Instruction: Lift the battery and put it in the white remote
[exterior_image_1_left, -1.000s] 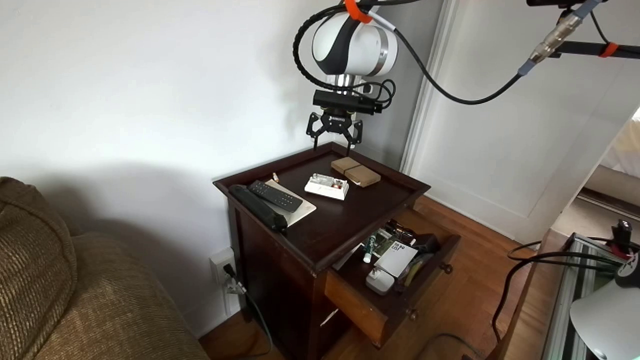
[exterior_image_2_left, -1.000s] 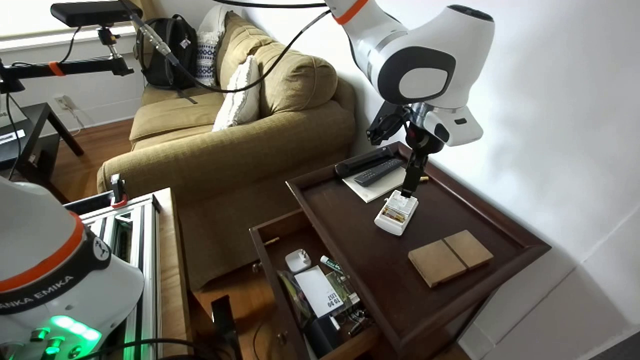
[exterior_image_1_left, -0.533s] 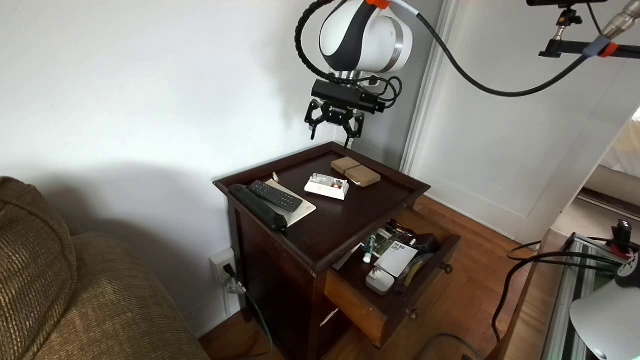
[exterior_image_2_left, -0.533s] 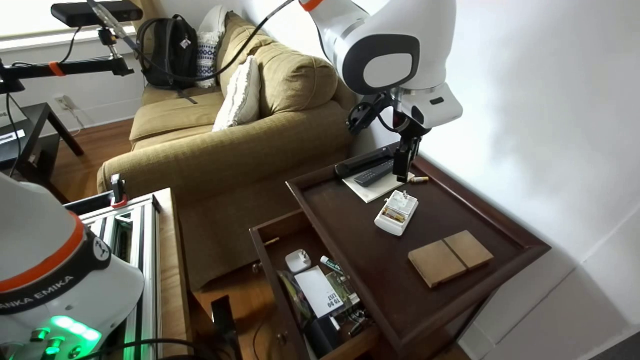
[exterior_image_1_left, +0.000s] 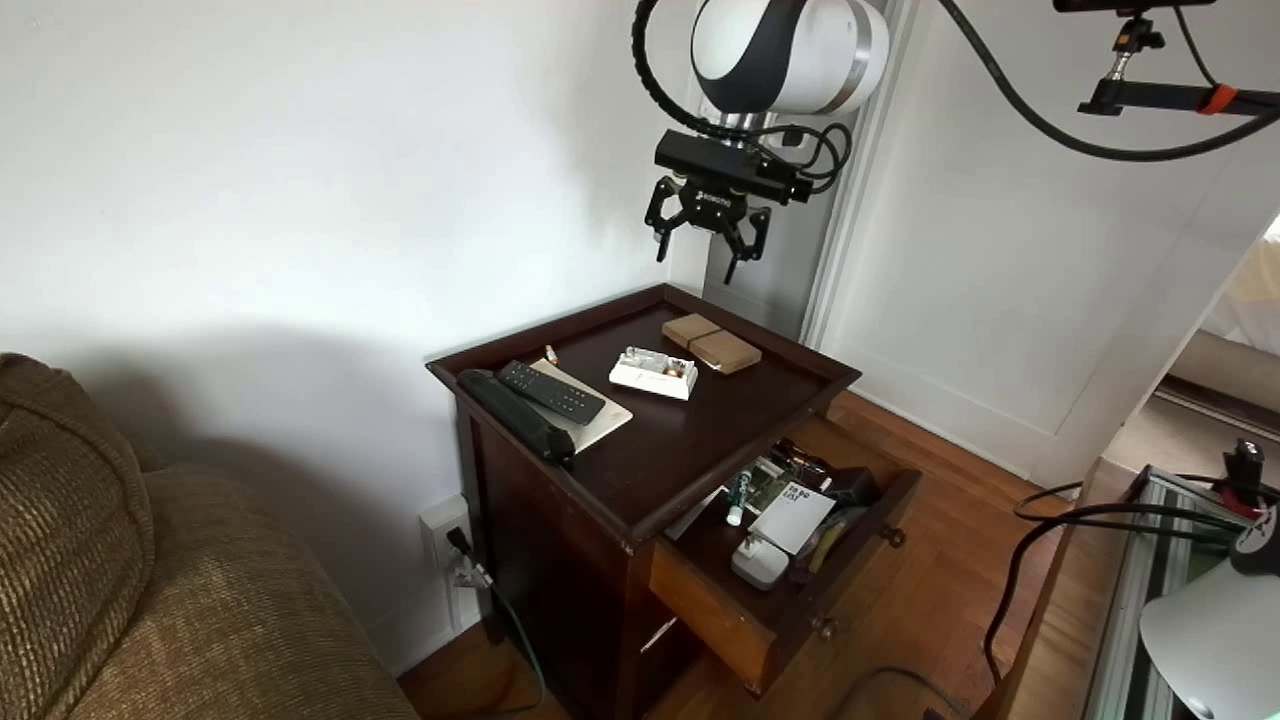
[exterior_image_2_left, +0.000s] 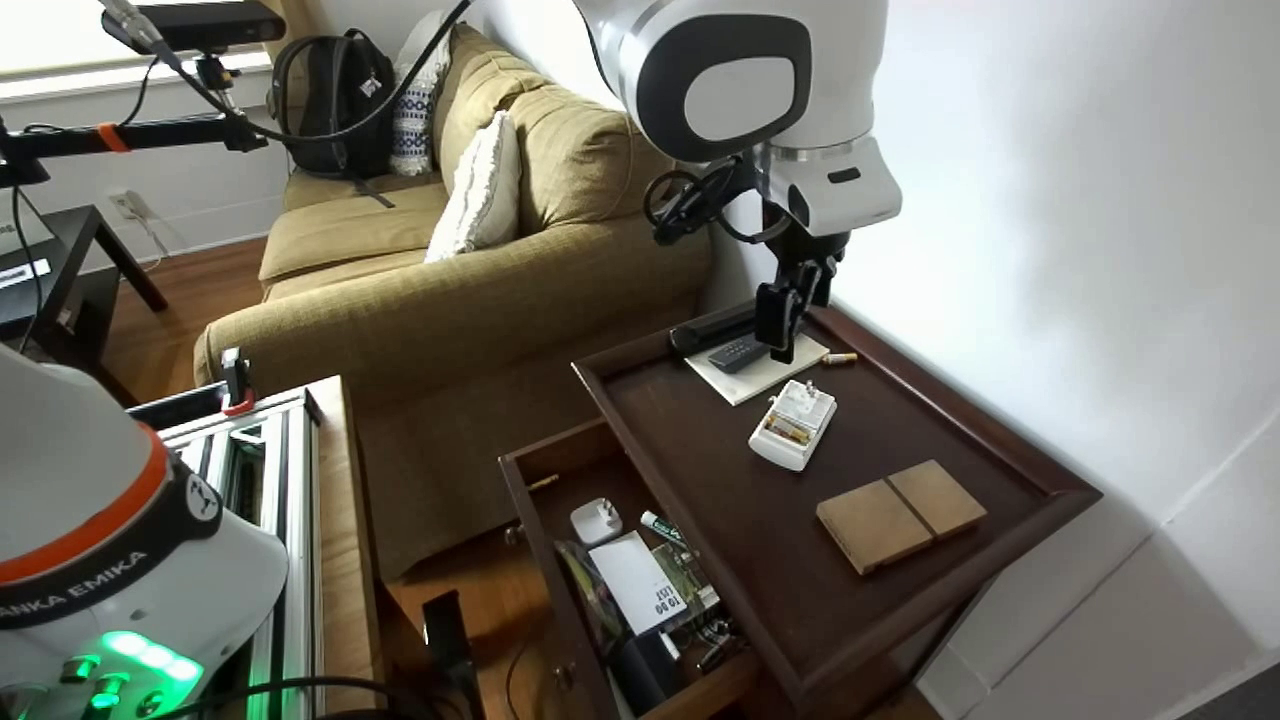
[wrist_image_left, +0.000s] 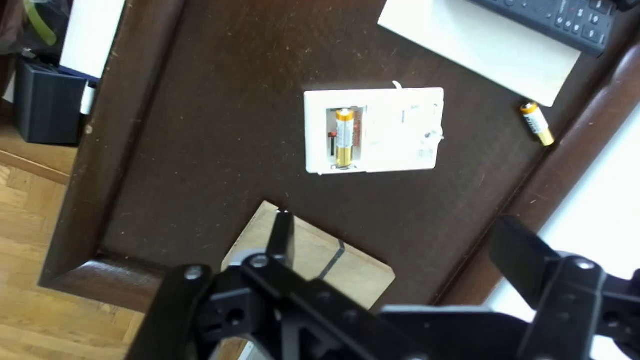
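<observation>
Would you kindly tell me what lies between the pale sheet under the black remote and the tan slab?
The white remote lies there in both exterior views and the wrist view.

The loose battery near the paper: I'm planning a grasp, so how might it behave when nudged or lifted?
Cylindrical and lying on its side, the loose battery would probably roll if pushed sideways. The raised rim close by may stop it on one side. It looks smooth, so might slip if pinched off-centre.
</observation>
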